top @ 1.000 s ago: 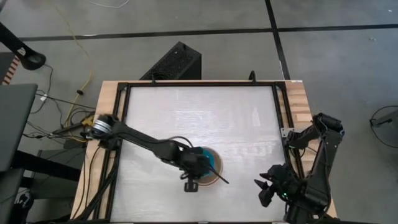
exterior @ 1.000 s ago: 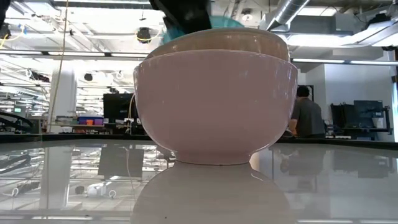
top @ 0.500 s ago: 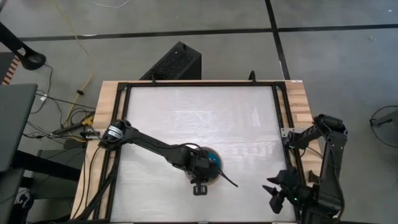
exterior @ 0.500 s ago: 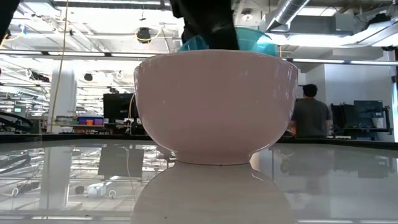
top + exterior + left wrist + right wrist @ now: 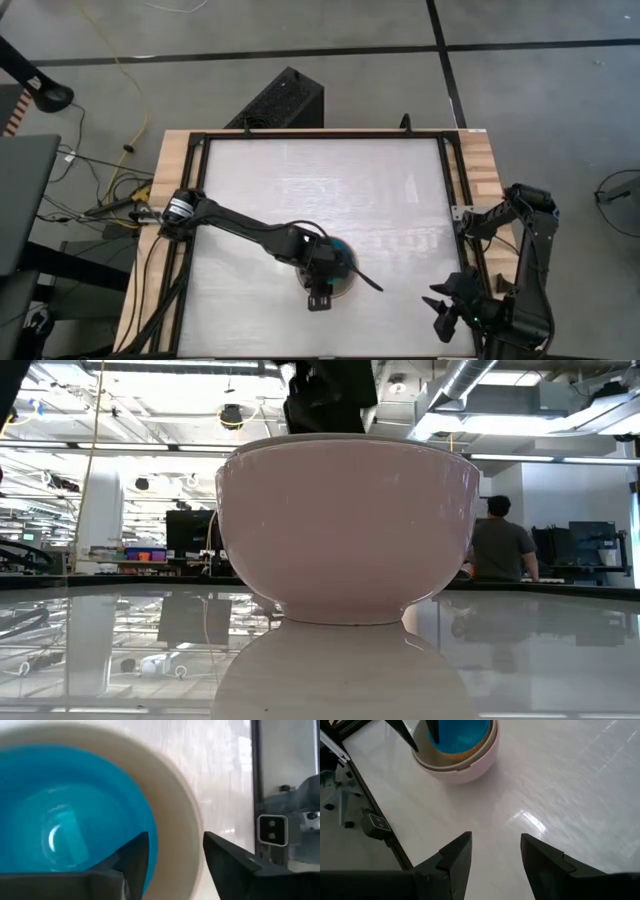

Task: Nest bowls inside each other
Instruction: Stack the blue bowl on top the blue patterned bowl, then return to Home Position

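The bowls stand as one stack near the table's front middle. The outer one is a pinkish-white bowl (image 5: 345, 530) resting on its base. Inside it I see a cream bowl (image 5: 175, 810) and, innermost, the teal bowl (image 5: 70, 815). My left gripper (image 5: 175, 835) hovers open just over the stack's rim, one finger above the teal bowl and the other outside it. My right gripper (image 5: 440, 305) waits open at the front right, pointing at the stack with nothing between its fingers (image 5: 455, 855).
A black frame (image 5: 455, 200) borders the white table top, with bare surface to the left, right and far side of the stack. A black box (image 5: 285, 100) sits beyond the far edge. A person (image 5: 497, 545) stands in the room behind.
My left gripper has lowered the teal bowl into the stack, then opened and let it go. The teal bowl and the cream bowl under it, both raised above the outer rim before, have sunk below it. The gripper has shifted slightly to the right.
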Controlling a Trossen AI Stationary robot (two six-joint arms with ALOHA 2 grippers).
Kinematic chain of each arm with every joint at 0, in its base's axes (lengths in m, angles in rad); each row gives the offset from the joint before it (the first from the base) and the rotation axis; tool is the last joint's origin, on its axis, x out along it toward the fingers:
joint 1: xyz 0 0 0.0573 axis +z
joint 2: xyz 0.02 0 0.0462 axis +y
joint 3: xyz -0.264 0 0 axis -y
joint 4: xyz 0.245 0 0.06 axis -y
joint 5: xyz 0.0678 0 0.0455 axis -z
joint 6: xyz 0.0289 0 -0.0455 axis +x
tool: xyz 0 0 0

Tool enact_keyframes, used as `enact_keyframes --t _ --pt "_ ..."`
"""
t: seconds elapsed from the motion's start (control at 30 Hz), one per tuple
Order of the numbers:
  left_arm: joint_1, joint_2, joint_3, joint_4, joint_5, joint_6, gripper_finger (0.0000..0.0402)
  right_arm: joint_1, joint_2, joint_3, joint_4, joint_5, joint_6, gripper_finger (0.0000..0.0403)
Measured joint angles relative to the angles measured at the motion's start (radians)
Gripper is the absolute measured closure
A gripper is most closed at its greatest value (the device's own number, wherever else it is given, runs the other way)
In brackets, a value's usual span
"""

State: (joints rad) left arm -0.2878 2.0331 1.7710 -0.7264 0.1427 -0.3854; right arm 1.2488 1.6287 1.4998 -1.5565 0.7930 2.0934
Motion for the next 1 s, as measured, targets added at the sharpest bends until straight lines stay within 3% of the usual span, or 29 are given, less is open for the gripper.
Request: enact_keyframes --t 0.27,0.6,0.77,0.9,1.0 --pt "0.013 -0.118 0.0 0.013 -0.194 0.074 0.0221 0.0 0.0 0.0 0.023 0.048 -0.002 0.0202" --pt "0.043 -0.391 -0.054 -0.005 -0.444 0.139 0.0245 0.0 -0.05 0.0 0.052 0.336 -0.044 0.0202" --pt "0.042 -0.618 -0.254 0.047 -0.527 0.101 0.0254 -0.012 -0.138 0.0 0.037 0.518 -0.123 0.0206" --pt "0.023 -0.838 -0.514 0.252 -0.537 0.049 0.0256 -0.052 -0.219 -0.014 0.041 0.609 -0.188 0.022" --pt "0.006 -0.997 -0.716 0.436 -0.534 0.021 0.0256 -0.078 -0.299 -0.101 0.098 0.669 -0.201 0.0232"
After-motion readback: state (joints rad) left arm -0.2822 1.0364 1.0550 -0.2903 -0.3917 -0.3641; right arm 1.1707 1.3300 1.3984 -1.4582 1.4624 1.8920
